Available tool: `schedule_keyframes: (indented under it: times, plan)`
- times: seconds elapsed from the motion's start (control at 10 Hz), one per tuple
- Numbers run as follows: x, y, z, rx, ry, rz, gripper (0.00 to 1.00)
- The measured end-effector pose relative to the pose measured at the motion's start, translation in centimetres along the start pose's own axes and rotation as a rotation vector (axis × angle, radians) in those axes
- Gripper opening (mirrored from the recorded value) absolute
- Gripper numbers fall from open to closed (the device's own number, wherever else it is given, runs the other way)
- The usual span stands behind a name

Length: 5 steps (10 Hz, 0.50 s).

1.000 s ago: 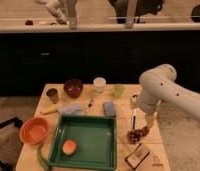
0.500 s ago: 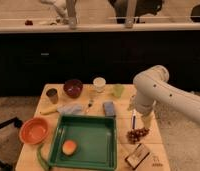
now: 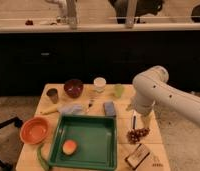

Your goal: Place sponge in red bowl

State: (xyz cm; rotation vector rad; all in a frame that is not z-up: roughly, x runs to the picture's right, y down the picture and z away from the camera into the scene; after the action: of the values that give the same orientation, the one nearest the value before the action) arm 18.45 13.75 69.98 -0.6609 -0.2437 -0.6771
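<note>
On the right side of the surface (image 3: 158, 150), the tool (image 3: 138, 121) hangs from the down-turned wrist, just above a cluster of small dark red items (image 3: 137, 134). I find its fingers standing wide, with nothing between them.

Findings:
- The sponge (image 3: 109, 108) lies flat on the surface, just beyond the far right corner of the tray (image 3: 112, 142). It sits near the cloth (image 3: 72, 108) but apart from it.
- From the tool, the sponge lies toward the left of the view and a little farther from the camera. It is near the tool, and only bare surface lies between them.
- The sponge's long axis runs roughly front to back in this view. I judge that the fingers should straddle its short width, closing across the view rather than along it.
- The red bowl (image 3: 34, 130) stands at the left edge, well apart from the sponge. The whole tray lies between them.

Assessment: the grasp has not begun. I expect a short shift left and away, then a descent. The carry that follows must cross over the tray, and the maroon bowl (image 3: 73, 87) at the back is not the target.
</note>
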Motion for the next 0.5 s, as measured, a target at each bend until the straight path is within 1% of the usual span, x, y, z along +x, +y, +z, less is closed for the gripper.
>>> schedule_keyframes:
  times: [0.2, 0.3, 0.5]
  plan:
    - [-1.4, -2.7, 0.1, 0.001, 0.002, -0.115, 0.8]
    - [-1.5, -3.8, 0.3, -0.009, 0.001, -0.197, 0.8]
    - [-1.7, -5.5, 1.0, -0.022, -0.019, -0.351, 0.8]
